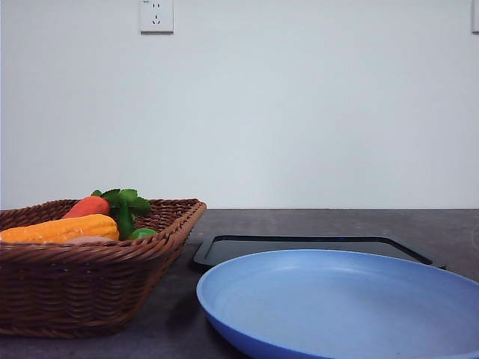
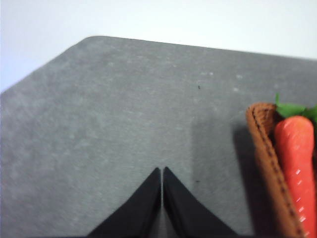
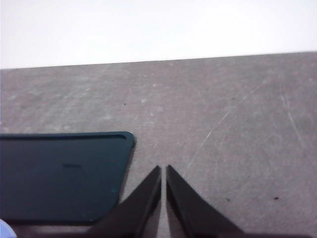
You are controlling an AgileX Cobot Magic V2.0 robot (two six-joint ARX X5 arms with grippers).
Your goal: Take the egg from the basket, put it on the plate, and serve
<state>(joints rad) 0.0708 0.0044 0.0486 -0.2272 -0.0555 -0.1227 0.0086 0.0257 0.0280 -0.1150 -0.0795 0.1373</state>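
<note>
In the front view you see the basket [image 1: 90, 280] on the left of the dark tabletop [image 1: 449, 232], holding an orange corn cob [image 1: 63, 228], a red-orange carrot [image 1: 87, 206] with green leaves [image 1: 123, 200], and something small and green [image 1: 141, 233] just beside the cob. A pale pinkish sliver [image 1: 88, 239] shows under the cob at the basket's near rim; that may be the egg, but too little of it shows for you to be sure. The light-blue plate [image 1: 337, 307] sits on the right, nearest the camera and just beside the basket, with nothing on it, and a flat black tray [image 1: 307, 247] lies right behind it. A white wall socket [image 1: 156, 16] hangs high on the wall; no writing on it can be read. In the left wrist view your left gripper [image 2: 162, 171] has its two black fingers pressed together to a hairline seam, holding nothing, over bare grey tabletop [image 2: 114, 114]; the basket's corner [image 2: 265, 148] and the carrot [image 2: 297, 158] lie off to one side, apart from the fingers. In the right wrist view your right gripper [image 3: 163, 168] is likewise closed tip to tip with nothing between the fingers, above scratched tabletop [image 3: 223, 109], with the tray's rounded corner [image 3: 64, 173] just beside it and a sliver of the plate [image 3: 4, 229] at the frame's corner. No brand or label is legible anywhere.
</note>
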